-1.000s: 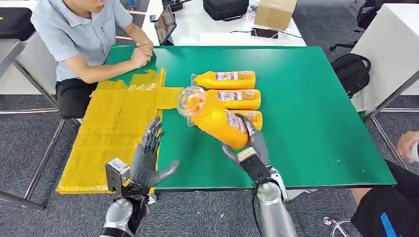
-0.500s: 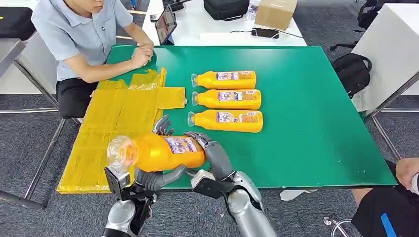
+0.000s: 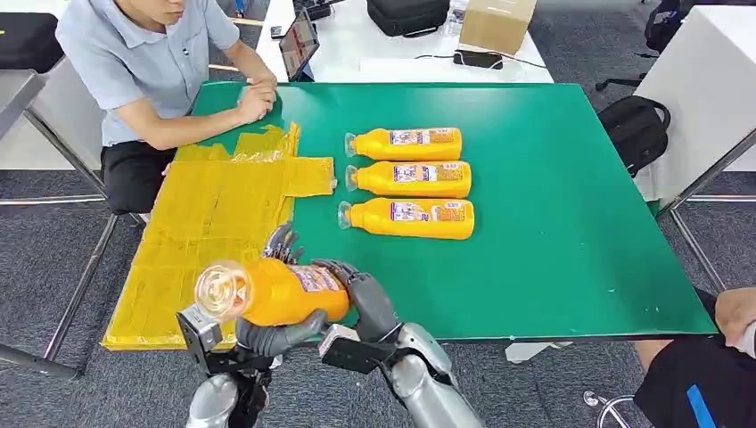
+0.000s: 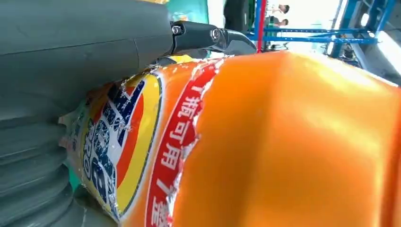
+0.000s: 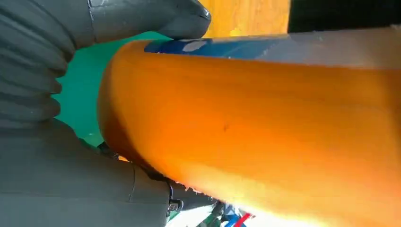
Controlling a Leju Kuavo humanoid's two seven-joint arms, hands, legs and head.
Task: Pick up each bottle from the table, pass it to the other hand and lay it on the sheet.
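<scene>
An orange bottle (image 3: 276, 292) with a clear cap end lies crosswise in the air over the table's front left corner, cap toward the yellow sheet (image 3: 205, 223). My right hand (image 3: 367, 301) grips its base end. My left hand (image 3: 267, 334) cradles its middle, thumb curled underneath and fingers behind. In the left wrist view the label of the bottle (image 4: 283, 142) presses against my left hand (image 4: 71, 71). In the right wrist view the bottle (image 5: 265, 123) sits in my right hand (image 5: 56, 142). Three more orange bottles (image 3: 414, 178) lie side by side on the green table (image 3: 571, 205).
A person (image 3: 143, 62) sits at the far left corner with hands resting on the table beside the sheet. Another person's hand (image 3: 735, 308) shows at the right edge. A laptop, a bag and a box stand on the white table behind.
My right hand swung the bottle from above the table's middle down to the front left. My left hand closed around it and stayed at about the same height.
</scene>
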